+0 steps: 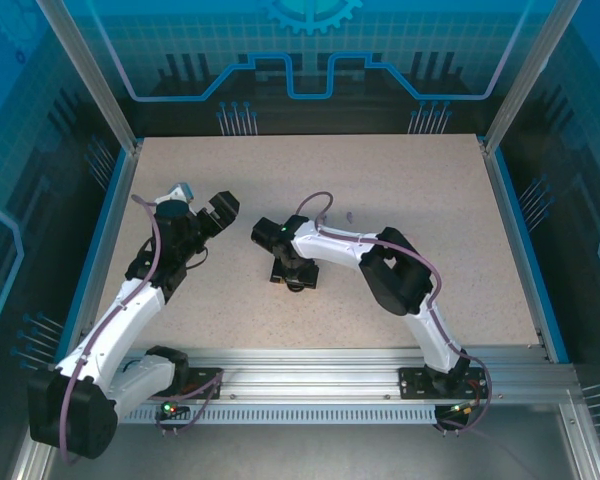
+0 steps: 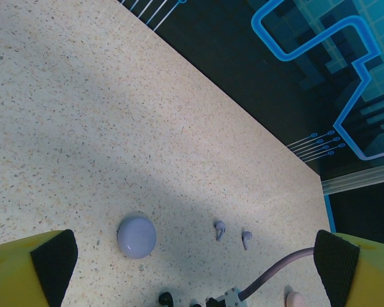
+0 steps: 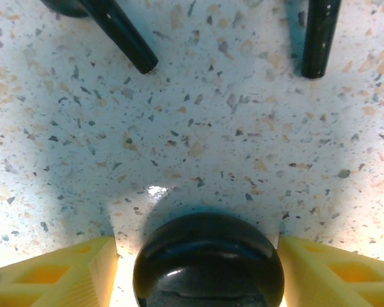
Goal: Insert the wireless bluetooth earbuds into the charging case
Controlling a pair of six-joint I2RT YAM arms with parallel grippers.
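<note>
Black charging case (image 3: 208,268) closest to lens: bottom centre of right wrist view, flat on speckled table (image 3: 198,128), lower part cut by frame edge. Bracketed by right gripper (image 3: 197,249), one yellow finger (image 3: 64,272) per side. Thin bright strip of table visible between left-of-frame finger and case; right-of-frame side too tight to judge. Cannot tell whether clamped or just straddling.

Black earbuds (image 3: 125,38) further up same frame, loose on table, well apart from each other and clear of case: one stem slanting through upper left, other near vertical at upper right.

Left wrist view: lavender case (image 2: 136,236) lower left of centre, round, domed, resting on table. Lavender earbuds (image 2: 219,229) just right of it, side by side, near but not touching case. Left gripper (image 2: 195,262) released, spread wide, black pads (image 2: 54,259) in both bottom corners, gripping nothing. Grey-purple cable (image 2: 275,272) curving in at lower right. Pale pink shape (image 2: 296,299) clipped by bottom edge, too little showing to identify.

Top view: left gripper left of centre, right gripper near centre pointing down at table, arms angled toward each other.
</note>
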